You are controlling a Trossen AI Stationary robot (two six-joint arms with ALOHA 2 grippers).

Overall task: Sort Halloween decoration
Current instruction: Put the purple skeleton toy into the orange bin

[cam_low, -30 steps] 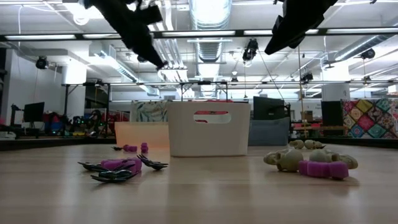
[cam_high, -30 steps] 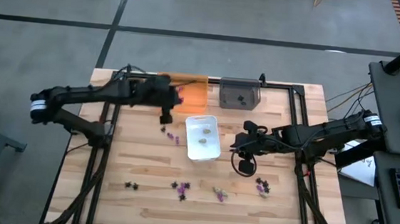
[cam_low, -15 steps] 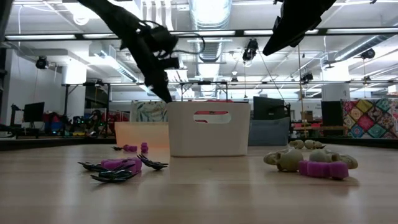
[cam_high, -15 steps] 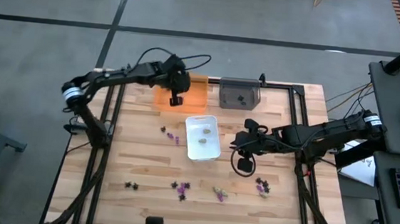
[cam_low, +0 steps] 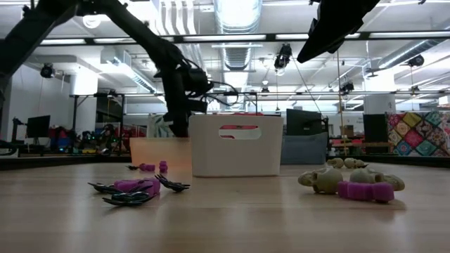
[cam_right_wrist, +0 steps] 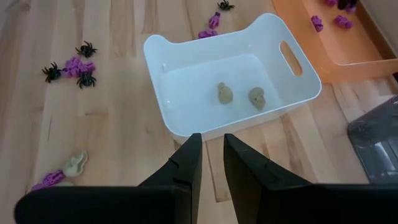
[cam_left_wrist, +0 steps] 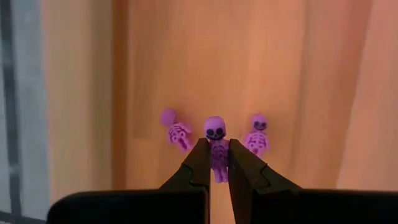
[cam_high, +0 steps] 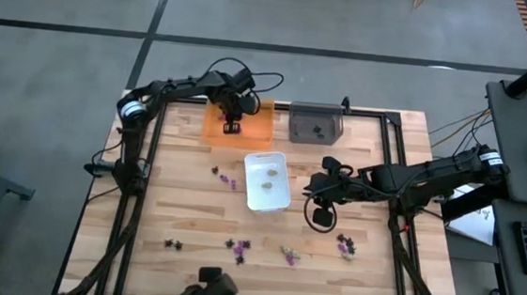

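Left gripper (cam_left_wrist: 215, 163) being held over orange tray (cam_high: 258, 126), far left; jaws clamped on purple skeleton (cam_left_wrist: 216, 138), long axis running along fingers, two more purple pieces apparently lying directly beneath. Right gripper (cam_right_wrist: 209, 159) being kept waiting just right of white tray (cam_right_wrist: 186, 56), fingers slightly apart, nothing gripped.

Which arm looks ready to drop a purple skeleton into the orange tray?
The left. Its gripper hangs over the orange tray with its jaws shut on a purple skeleton, two more lying below. The right gripper holds nothing and hovers beside the white tray.
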